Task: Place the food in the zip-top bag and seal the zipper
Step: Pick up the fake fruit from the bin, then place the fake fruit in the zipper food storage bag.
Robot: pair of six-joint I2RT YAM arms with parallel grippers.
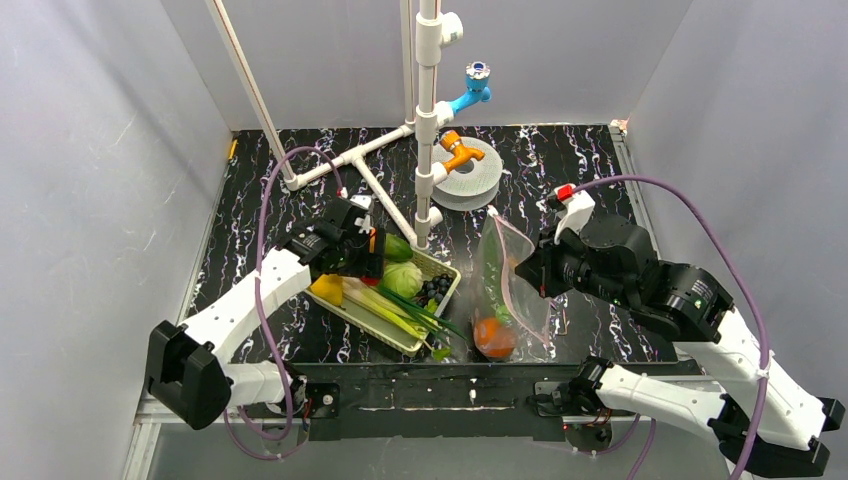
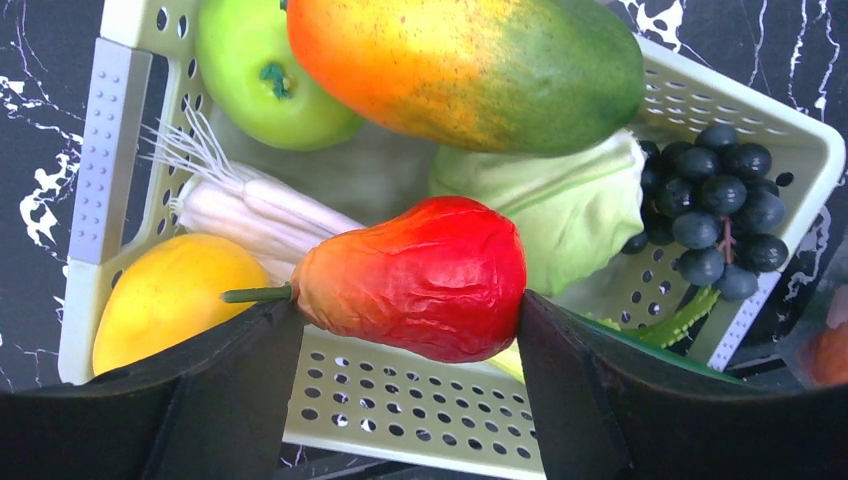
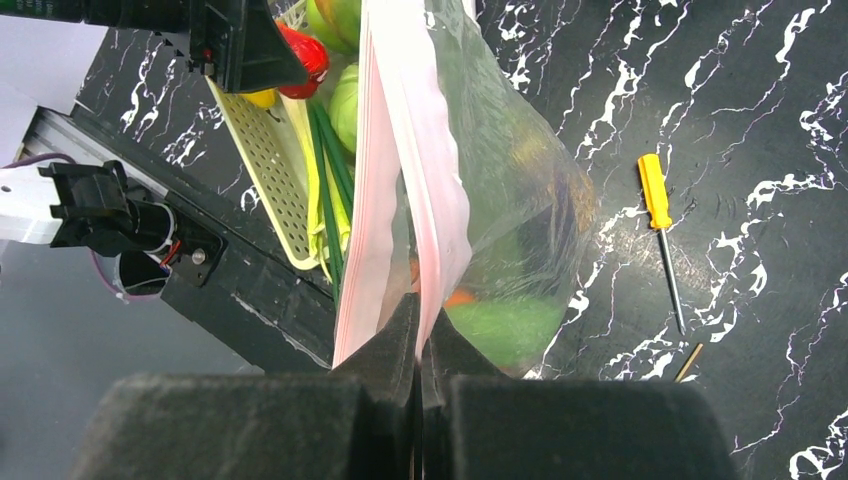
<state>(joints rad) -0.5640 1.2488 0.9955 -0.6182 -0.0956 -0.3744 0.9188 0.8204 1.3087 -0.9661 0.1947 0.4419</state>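
Along the near edge of the bench (image 1: 600,160) runs a dark rail with both arm bases. The pale green basket (image 2: 95,170) sits close to that rail, and the lower end of the zip-top bag (image 1: 510,280) comes down near it too. Grey walls (image 1: 100,150) close off the left, back and right. A white pipe frame (image 1: 428,120) with two taps stands at the middle back, with a grey spool (image 1: 470,180) just beside it. The widest bare stretch of bench is at the back right. A yellow-handled screwdriver (image 3: 655,190) lies flat on the bench near the bag, on the side away from the basket. Only a narrow gap separates basket and bag, and long green stalks (image 1: 420,315) reach out of the basket across it.

The bench top is black with white veining.

The left end effector (image 2: 405,305) hangs over the basket, its fingers (image 2: 230,390) clamped on either side of the red piece (image 2: 420,275). Below it in the basket are a yellow round fruit (image 2: 170,300), a green apple (image 2: 265,80), a cabbage (image 2: 570,210) and dark grapes (image 2: 715,210). The right end effector (image 3: 420,320) has its fingers pressed together on the zipper (image 3: 420,180) and holds the bag upright. The two pink strips spread apart above the grip. An orange round fruit (image 1: 495,335) and something green lie at the bag's bottom. The red piece is left of the bag, with the basket's right end between them.
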